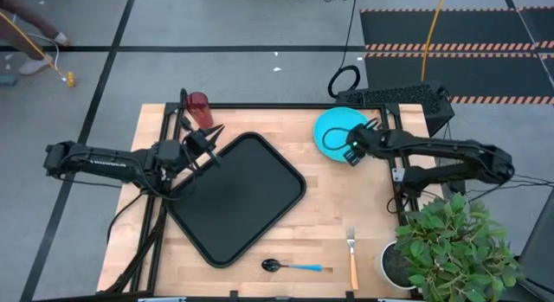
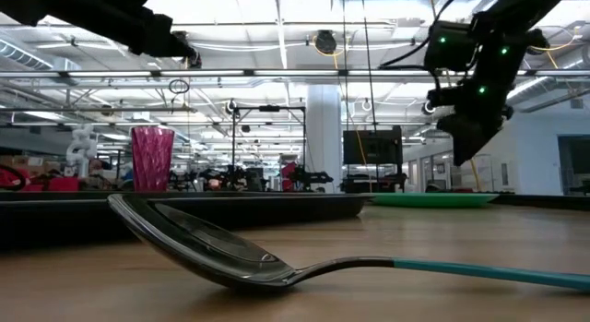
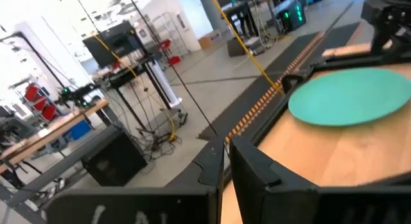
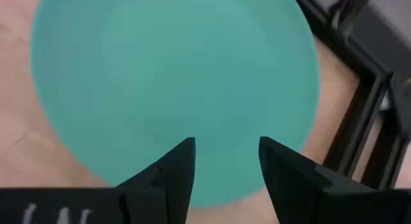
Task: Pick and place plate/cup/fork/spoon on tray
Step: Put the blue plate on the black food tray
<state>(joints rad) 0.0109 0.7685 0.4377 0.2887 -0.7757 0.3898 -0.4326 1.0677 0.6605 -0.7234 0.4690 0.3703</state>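
The cyan-blue plate [image 1: 333, 127] lies flat on the table at the far right; it also shows in the left wrist view [image 3: 350, 95]. My right gripper [image 1: 349, 151] hangs open just above the plate's near edge [image 4: 173, 70], touching nothing. The dark red cup [image 1: 198, 109] stands upright at the table's far left. My left gripper [image 1: 208, 144] is shut and empty [image 3: 226, 147], raised over the far-left corner of the black tray [image 1: 238, 198], just near of the cup. The blue-handled spoon [image 1: 294, 266] and the orange-handled fork [image 1: 352, 259] lie on the table near the front edge.
A potted plant [image 1: 450, 246] stands at the table's near right corner, beside the fork. A black frame [image 1: 389, 99] runs along the table's far edge behind the plate. Bare wood lies between the tray and the plate.
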